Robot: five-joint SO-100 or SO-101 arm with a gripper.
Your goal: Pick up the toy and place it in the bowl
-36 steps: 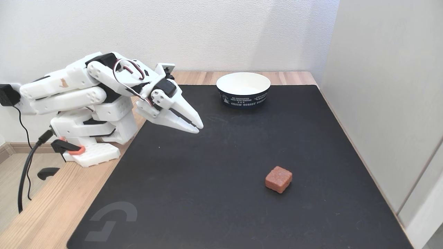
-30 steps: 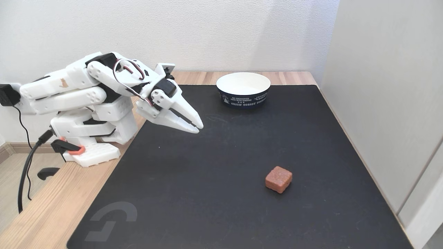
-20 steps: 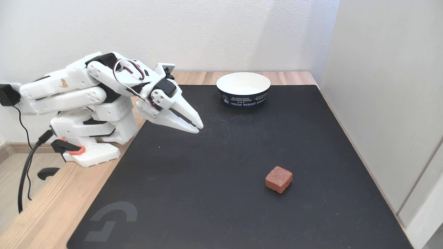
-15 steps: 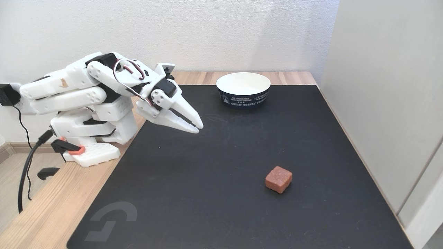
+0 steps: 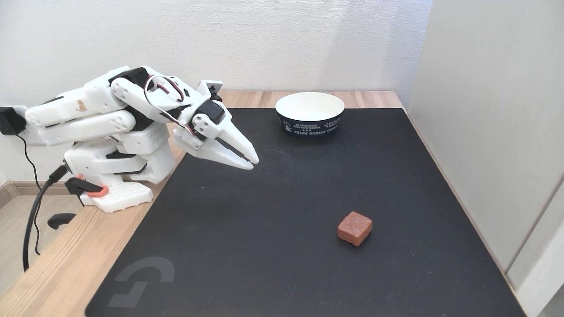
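Gripper [image 5: 253, 163]: tips together, holding nothing, above mat's left part, pointing down-right.
Toy [image 5: 354, 228]: on black mat [image 5: 273, 246], lower right of gripper, well apart.
Bowl [image 5: 309, 114]: far edge of mat, upright, looks empty from here.

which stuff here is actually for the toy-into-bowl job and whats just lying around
For the job:
- toy, on the black mat
- bowl, at the mat's far edge
- gripper, fingers together, nothing held

Lying about:
- black mat
- black cable by the arm's base
- wall plug
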